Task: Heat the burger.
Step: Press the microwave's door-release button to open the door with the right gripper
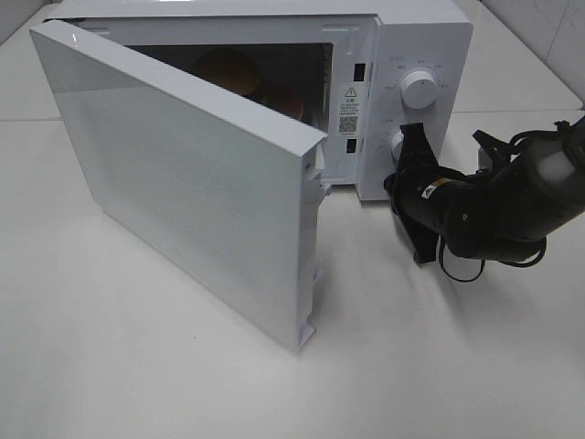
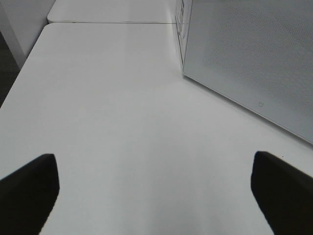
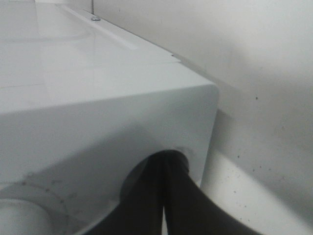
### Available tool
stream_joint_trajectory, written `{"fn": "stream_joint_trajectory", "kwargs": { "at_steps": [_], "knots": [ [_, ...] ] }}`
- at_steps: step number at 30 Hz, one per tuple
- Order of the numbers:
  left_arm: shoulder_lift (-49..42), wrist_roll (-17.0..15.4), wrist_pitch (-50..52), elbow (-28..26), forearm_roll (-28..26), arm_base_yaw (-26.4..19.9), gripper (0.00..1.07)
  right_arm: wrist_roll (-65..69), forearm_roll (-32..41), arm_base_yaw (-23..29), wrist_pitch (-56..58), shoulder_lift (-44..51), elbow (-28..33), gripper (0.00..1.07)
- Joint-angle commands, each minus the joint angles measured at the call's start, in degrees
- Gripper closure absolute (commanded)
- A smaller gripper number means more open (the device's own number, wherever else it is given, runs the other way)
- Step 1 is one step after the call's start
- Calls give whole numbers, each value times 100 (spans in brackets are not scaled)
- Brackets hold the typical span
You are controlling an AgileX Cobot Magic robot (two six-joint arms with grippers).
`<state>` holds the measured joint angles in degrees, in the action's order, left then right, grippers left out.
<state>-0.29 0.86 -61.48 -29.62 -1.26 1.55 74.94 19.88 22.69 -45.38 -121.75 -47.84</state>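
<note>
1. Left gripper (image 2: 156,196): seen in the left wrist view only. Its two black fingers (image 2: 29,191) stand wide apart with nothing between them, above the bare white table (image 1: 137,366). The perforated face of the door (image 2: 254,58) lies just beside this gripper.

2. Microwave (image 1: 430,37): white, standing on the table at 12 o'clock in the high view. The door (image 1: 183,183) is swung open toward 5 o'clock and hides the lower left of the cavity.

3. Burger (image 1: 230,75): inside the cavity, showing as a dim orange-brown dome above the door's top edge. A brighter orange patch sits at its 4 o'clock; what it is cannot be told.

4. Control panel: the upper knob (image 1: 419,89) is at 3 o'clock from the cavity, with the lower knob (image 1: 397,144) at 6 o'clock from it.

5. Right gripper (image 1: 409,137): its fingers (image 3: 183,196) are pressed together with no gap, tips at the panel by the lower knob. Whether they touch the knob cannot be told. The black right arm (image 1: 494,206) reaches in from 4 o'clock.
</note>
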Motion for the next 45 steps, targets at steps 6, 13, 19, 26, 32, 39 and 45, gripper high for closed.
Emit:
{"fn": "stream_joint_trajectory", "kwargs": {
  "at_steps": [6,13,19,26,32,39,45],
  "knots": [
    [-23,-29,6,-6,6,-17,6,149,-246,-155,-968,160,-183,107],
    [-23,-29,6,-6,6,-17,6,149,-264,-155,-630,309,-80,107],
    [-23,-29,6,-6,6,-17,6,218,-252,-86,-561,372,97,107],
    [-23,-29,6,-6,6,-17,6,275,-304,-86,-378,390,218,107],
    [-23,-29,6,-6,6,-17,6,258,-275,-86,-338,458,418,107],
    [-23,-29,6,-6,6,-17,6,258,-304,-74,-286,481,441,107],
    [-23,-29,6,-6,6,-17,6,281,-264,52,-304,521,619,107]
  ]
}}
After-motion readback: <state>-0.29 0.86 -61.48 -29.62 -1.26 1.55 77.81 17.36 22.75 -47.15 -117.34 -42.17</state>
